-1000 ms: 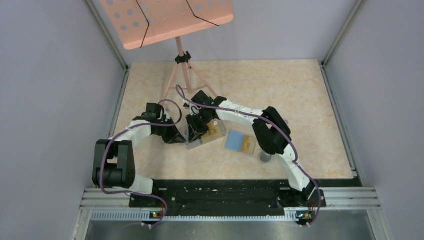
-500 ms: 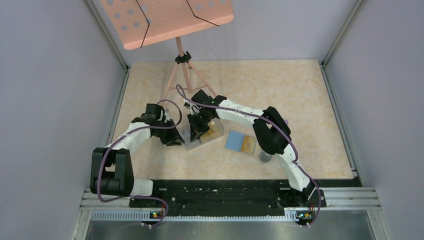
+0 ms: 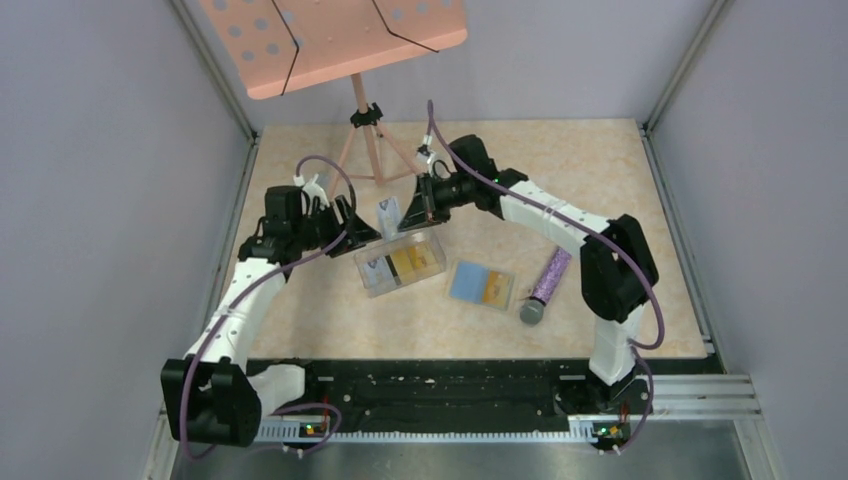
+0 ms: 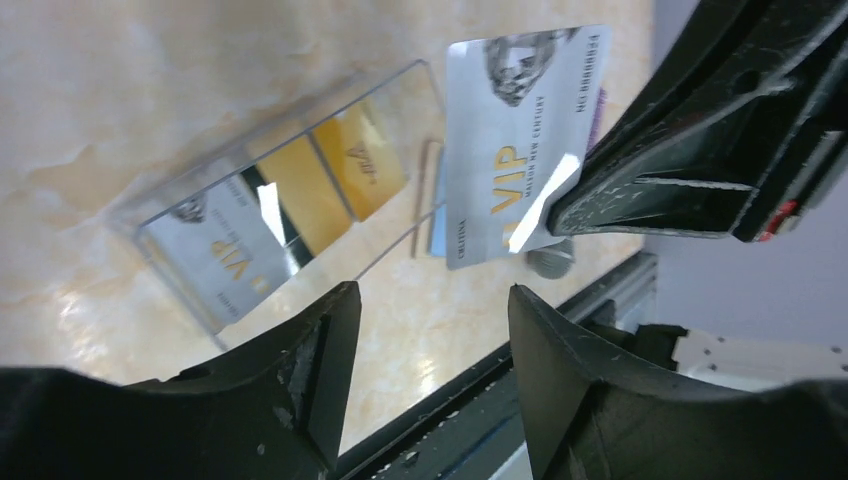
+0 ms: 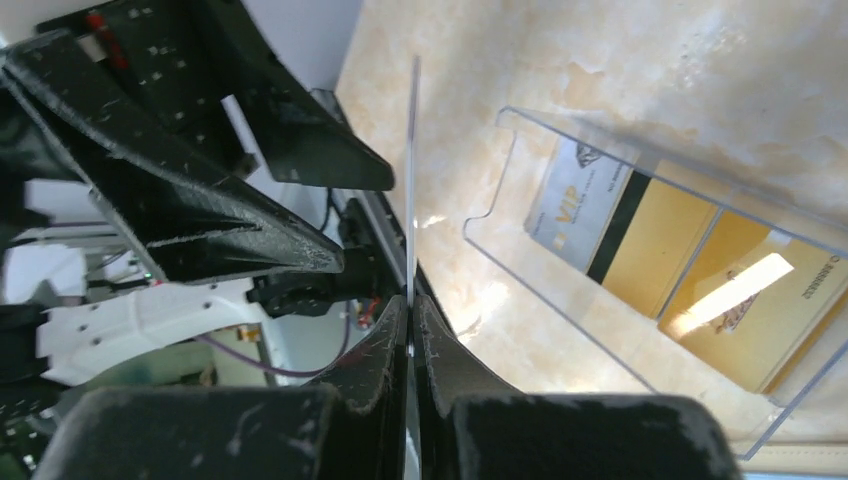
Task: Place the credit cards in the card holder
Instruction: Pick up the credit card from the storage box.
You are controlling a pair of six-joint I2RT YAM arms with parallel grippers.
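My right gripper (image 3: pixel 412 208) is shut on the lower corner of a silver credit card (image 3: pixel 388 215) printed "VIP" and holds it upright above the table. The same card (image 4: pixel 520 130) faces the left wrist camera, and it (image 5: pixel 412 170) shows edge-on between the right gripper's (image 5: pixel 410 300) closed fingers. My left gripper (image 3: pixel 352 226) is open just left of the card, its jaws (image 4: pixel 430 295) empty. More credit cards (image 3: pixel 405 262), gold and silver, lie inside a clear plastic box (image 3: pixel 372 282). The card holder (image 3: pixel 482 284) lies open on the table, light blue inside with an orange card on it.
A purple cylinder with a grey cap (image 3: pixel 545 283) lies right of the card holder. A pink music stand (image 3: pixel 362 130) rises at the back, its tripod legs just behind both grippers. Walls close in the table on three sides.
The right gripper shut on the silver card and lifted it out of the box, away from the near edge. The left gripper opened and rose, off the box.
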